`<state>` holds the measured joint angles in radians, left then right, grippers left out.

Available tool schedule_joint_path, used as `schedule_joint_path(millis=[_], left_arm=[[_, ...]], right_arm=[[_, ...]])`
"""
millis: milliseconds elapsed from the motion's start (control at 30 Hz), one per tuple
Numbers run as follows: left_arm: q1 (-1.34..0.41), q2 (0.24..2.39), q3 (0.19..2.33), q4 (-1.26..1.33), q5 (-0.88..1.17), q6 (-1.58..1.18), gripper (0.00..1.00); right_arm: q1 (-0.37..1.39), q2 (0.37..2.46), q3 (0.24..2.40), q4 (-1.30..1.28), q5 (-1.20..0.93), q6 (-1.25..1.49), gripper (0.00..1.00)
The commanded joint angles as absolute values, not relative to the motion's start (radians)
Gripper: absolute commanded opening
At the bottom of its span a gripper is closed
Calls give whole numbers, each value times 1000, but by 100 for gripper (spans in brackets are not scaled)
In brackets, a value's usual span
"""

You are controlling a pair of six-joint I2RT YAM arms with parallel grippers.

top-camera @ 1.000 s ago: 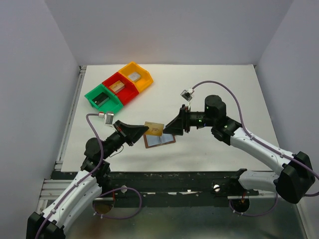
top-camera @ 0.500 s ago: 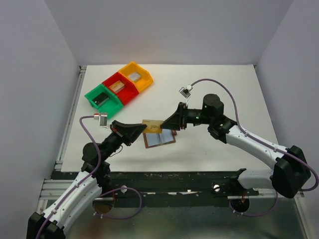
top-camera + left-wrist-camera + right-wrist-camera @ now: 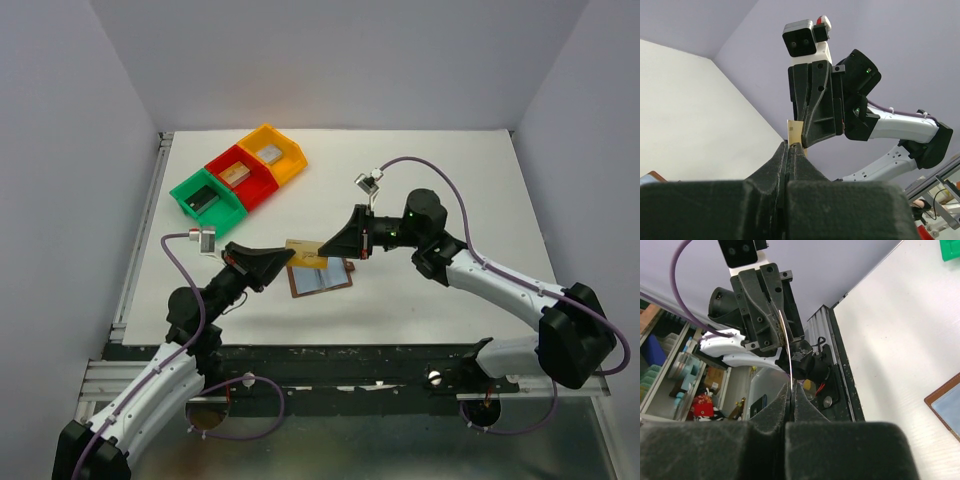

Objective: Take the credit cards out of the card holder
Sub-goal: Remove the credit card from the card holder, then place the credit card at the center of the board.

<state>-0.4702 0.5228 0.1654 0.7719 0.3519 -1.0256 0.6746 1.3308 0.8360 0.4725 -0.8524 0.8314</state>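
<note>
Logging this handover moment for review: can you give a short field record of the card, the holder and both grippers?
gold card: held off the table, gripped at both ends
left gripper: shut on gold card
right gripper: shut on gold card, opposite end
card holder: lying open on the table, light-blue inner faces up, untouched
bins: green, red, yellow, far left, a block in each
other cards: cannot be made out

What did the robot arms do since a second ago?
The right gripper slid left to the gold card and pinched shut on it. The left gripper kept its grip on the card's other end. The card holder stayed lying open below them, and the three bins did not move.
</note>
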Motion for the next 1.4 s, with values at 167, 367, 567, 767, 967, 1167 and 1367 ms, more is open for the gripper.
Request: schedule_joint_path(millis=[167,367,567,767,967,1167,1367], left_arm=[[-462,505,195,710,321,-988,43],[-460,508,201,690,373,-983,39],[-459,505,195,692,397,-988,21],[-456,495,198,683,394,-976,0],[-446,503,221,632,345,-951,0],[-364,583,305,506,293,-913,0],[-239,898,543,191,245,-859,0]], right_arm=[[672,1330,865,439,-934,798,0],[663,1318,876,393,-953,765,0],[660,1319,879,396,-959,772,0],[649,1319,874,388,-957,778,14],[609,1305,864,347,-930,788,64],[560,1204,871,19,-714,623,91],[561,1091,832,-146,-575,512,90]])
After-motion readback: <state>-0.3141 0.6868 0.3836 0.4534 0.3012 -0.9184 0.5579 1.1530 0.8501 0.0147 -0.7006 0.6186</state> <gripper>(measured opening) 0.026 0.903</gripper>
